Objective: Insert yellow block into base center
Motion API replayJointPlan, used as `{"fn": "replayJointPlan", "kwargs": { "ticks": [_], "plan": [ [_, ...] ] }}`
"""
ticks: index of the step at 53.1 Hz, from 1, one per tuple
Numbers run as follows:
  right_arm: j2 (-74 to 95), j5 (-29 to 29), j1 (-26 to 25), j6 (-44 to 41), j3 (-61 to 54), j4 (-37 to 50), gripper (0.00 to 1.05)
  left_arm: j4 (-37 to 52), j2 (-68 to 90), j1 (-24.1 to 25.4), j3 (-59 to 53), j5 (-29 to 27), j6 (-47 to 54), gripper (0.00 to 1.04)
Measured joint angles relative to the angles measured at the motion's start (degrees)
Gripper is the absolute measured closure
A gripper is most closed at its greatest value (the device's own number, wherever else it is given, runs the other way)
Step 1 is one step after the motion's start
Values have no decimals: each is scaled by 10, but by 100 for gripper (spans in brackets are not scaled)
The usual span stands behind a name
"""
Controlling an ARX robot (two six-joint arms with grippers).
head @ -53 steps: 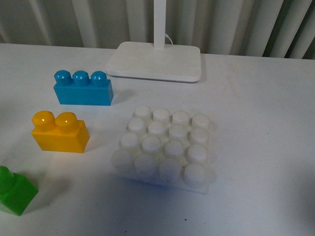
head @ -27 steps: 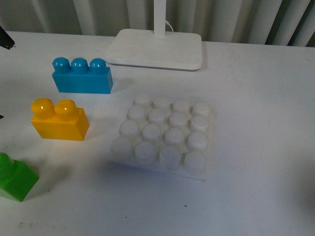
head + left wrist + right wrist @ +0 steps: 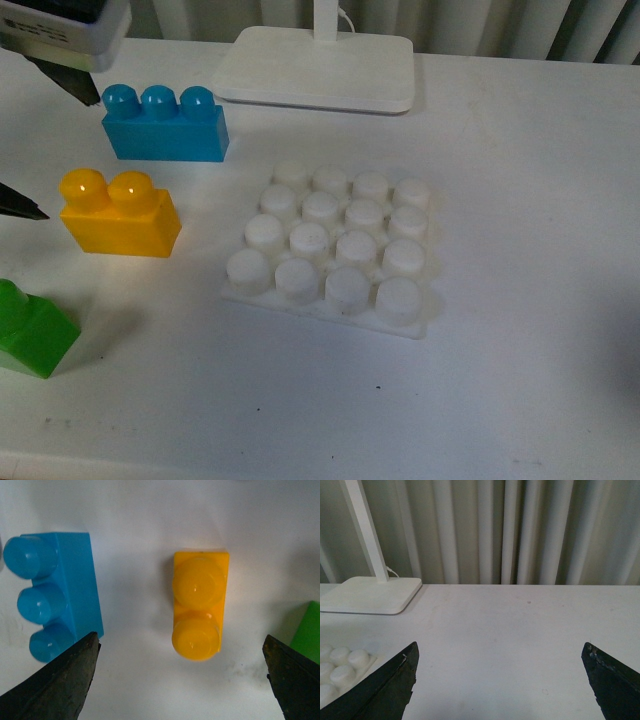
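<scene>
The yellow block lies on the white table at the left, two studs up. It also shows in the left wrist view. The base, a white plate with a stud grid, lies right of it with nothing on it. My left gripper is open above the table just left of the yellow block. In the left wrist view this gripper has its fingertips wide apart, and the block's near end is level with them. My right gripper is open and empty over bare table. A corner of the base shows beside it.
A blue three-stud brick stands behind the yellow block, close to one left finger. A green brick sits at the front left. A flat white slab with an upright pole is at the back. Curtains hang behind the table.
My left gripper has come into the front view at the left edge, near the yellow and blue bricks. The bricks and base show slightly higher in the front view; none has moved on the table.
</scene>
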Motion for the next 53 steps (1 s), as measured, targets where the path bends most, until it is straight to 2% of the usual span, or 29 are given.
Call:
{"fn": "replayJointPlan", "kwargs": {
  "ticks": [25,48,53],
  "plan": [
    [0,0,0,0,0,0,9,10,63,-26,16,-3,-6,7],
    [0,0,0,0,0,0,9,-11,76,-35,21,-6,-16,69],
    [0,0,0,0,0,0,9,-30,75,-40,29,8,-23,73]
  ]
}}
